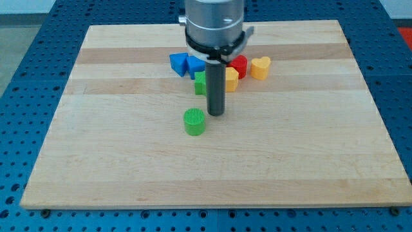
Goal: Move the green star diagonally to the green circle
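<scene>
The green circle (194,121) stands on the wooden board (116,148) a little left of centre. The green star (201,83) sits above it, mostly hidden behind my rod, at the bottom of a cluster of blocks. My tip (215,113) rests on the board just right of and slightly above the green circle, and just below the green star. The rod covers the star's right part.
The cluster near the view's top centre holds a blue block (177,63), a second blue block (195,65), a red block (239,65), a yellow block (231,80) and a yellow heart (260,67). A blue perforated table surrounds the board.
</scene>
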You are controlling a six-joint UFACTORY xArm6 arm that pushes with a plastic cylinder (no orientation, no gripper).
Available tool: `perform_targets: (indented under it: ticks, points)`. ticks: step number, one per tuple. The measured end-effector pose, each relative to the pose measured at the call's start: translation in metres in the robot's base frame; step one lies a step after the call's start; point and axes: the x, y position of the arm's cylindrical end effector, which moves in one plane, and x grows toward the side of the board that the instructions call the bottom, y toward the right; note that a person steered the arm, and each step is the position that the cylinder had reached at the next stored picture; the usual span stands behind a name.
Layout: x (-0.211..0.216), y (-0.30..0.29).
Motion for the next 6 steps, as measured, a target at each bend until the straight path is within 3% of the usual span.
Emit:
perform_targets:
  ticks: [4, 6]
  points:
    - [-0.074, 0.004]
    - [-0.080, -0.066]
